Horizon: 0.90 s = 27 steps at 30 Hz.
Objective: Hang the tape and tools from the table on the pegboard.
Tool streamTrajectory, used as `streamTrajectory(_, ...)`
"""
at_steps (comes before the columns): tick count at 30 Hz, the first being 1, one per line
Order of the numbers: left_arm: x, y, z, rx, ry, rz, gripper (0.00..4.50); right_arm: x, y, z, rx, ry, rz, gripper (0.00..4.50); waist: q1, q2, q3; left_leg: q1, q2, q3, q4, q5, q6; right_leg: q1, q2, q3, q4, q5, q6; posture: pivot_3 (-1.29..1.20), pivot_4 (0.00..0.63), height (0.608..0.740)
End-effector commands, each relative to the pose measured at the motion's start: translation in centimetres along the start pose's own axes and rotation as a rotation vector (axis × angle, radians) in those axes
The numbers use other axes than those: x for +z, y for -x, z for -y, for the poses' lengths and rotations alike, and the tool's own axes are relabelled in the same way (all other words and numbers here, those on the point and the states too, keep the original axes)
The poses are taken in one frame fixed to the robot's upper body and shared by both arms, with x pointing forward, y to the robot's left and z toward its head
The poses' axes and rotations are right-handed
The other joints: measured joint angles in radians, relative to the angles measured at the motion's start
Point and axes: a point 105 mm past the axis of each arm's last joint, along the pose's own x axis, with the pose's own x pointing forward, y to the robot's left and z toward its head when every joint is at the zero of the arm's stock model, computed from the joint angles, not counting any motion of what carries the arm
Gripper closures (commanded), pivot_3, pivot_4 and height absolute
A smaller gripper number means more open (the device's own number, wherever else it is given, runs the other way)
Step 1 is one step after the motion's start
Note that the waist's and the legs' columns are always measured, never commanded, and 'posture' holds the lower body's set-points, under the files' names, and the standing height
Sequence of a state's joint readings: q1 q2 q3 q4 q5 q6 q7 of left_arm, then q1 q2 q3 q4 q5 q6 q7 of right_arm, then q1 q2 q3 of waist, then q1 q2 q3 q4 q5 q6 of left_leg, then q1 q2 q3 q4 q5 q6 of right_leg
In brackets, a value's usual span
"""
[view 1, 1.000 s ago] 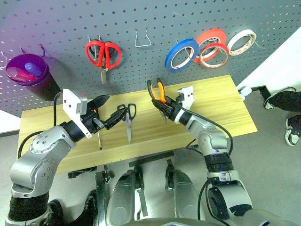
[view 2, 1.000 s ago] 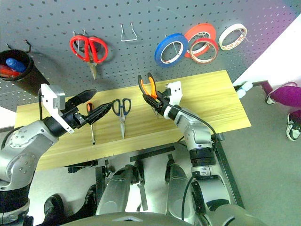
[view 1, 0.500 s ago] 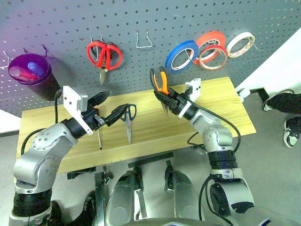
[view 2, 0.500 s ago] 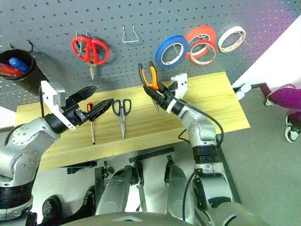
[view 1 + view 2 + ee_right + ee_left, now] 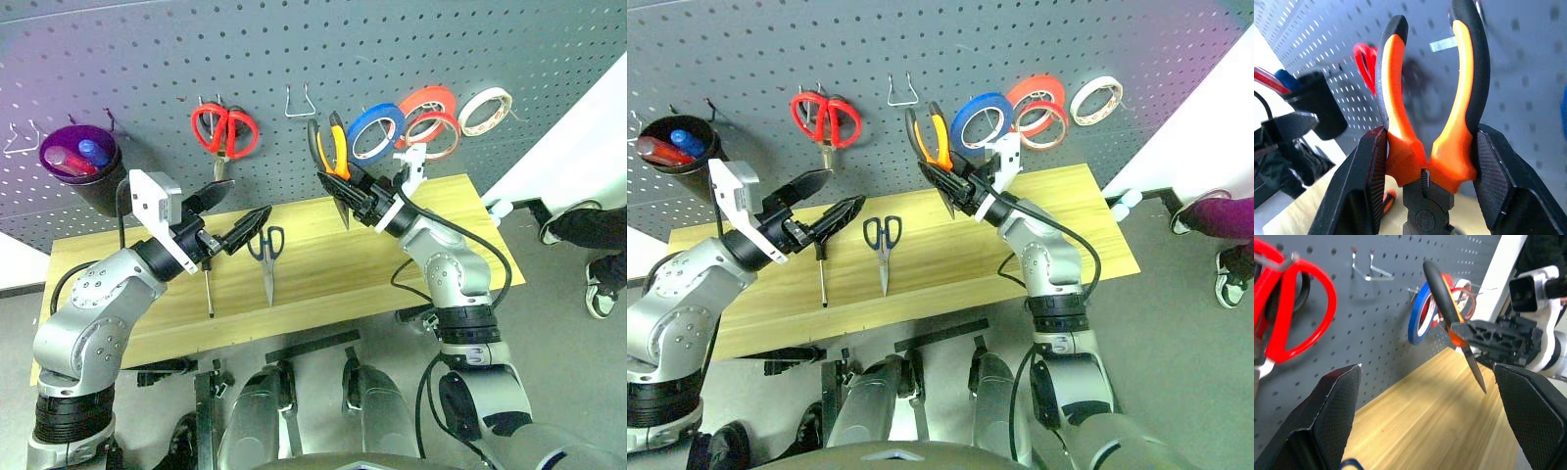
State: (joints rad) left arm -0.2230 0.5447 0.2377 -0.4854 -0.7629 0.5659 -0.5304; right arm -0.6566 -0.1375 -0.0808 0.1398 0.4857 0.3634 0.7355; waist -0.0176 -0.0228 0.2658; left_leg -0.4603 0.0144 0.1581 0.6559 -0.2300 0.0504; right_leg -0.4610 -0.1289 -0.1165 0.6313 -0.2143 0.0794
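My right gripper [image 5: 355, 192] is shut on the orange-and-black pliers [image 5: 333, 149], held up off the table [image 5: 441, 245] with the handles up against the pegboard [image 5: 147, 59], just below a bare metal hook [image 5: 299, 100]. The right wrist view shows the fingers clamped on the pliers [image 5: 1430, 122] near the pivot. My left gripper [image 5: 245, 201] hangs open and empty above the screwdriver [image 5: 208, 289] and the dark-handled scissors [image 5: 266, 257], which lie on the table. The thin pale red tape [image 5: 455, 130] hangs on the pegboard.
On the pegboard hang red-handled scissors [image 5: 225, 132], a blue roll [image 5: 377, 130], a solid red roll [image 5: 428, 101] and a white roll [image 5: 485, 110]. A purple cup [image 5: 78, 162] with pens sits at its left. A person's shoe [image 5: 598, 294] is on the floor at right.
My right gripper has lifted the pliers from just above the table up to the pegboard, near the bare hook. The head camera has tilted up. The left gripper has risen a little.
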Motion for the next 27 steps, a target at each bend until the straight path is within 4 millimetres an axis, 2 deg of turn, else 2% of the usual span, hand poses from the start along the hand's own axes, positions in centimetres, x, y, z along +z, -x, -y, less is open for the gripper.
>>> streamTrajectory(1,1.0,-0.3,0.3,-0.017,-0.043,0.046,0.00,2.7,-1.1,-0.8,0.054,0.065,0.087,2.41,0.000,0.000,-0.013,0.000,0.000,0.000,0.000,0.000,0.000,0.000,0.000,0.000,0.000,0.000,0.000,0.01,0.109,0.723)
streamTrajectory(6,1.0,-0.6,0.3,-0.019,-0.054,0.060,0.00,4.2,-2.8,-0.4,0.059,0.099,0.136,2.41,-0.003,0.000,-0.044,0.000,0.000,0.000,0.004,0.000,0.000,0.002,0.001,0.000,0.000,0.001,0.000,0.01,0.082,0.723)
streamTrajectory(11,0.9,-0.8,0.2,-0.023,-0.057,0.067,0.00,4.8,-4.6,-0.3,0.070,0.112,0.172,2.41,-0.004,0.000,-0.072,0.001,0.002,0.000,0.005,0.000,0.000,0.003,0.002,0.000,0.001,0.001,0.000,0.01,0.069,0.723)
streamTrajectory(27,0.9,-0.7,0.5,-0.022,-0.067,0.062,0.00,6.1,-7.8,2.1,0.001,0.156,0.238,2.41,-0.003,0.002,-0.098,0.002,0.002,0.000,0.008,0.000,0.000,0.005,0.003,0.000,0.003,0.002,-0.001,0.06,0.072,0.723)
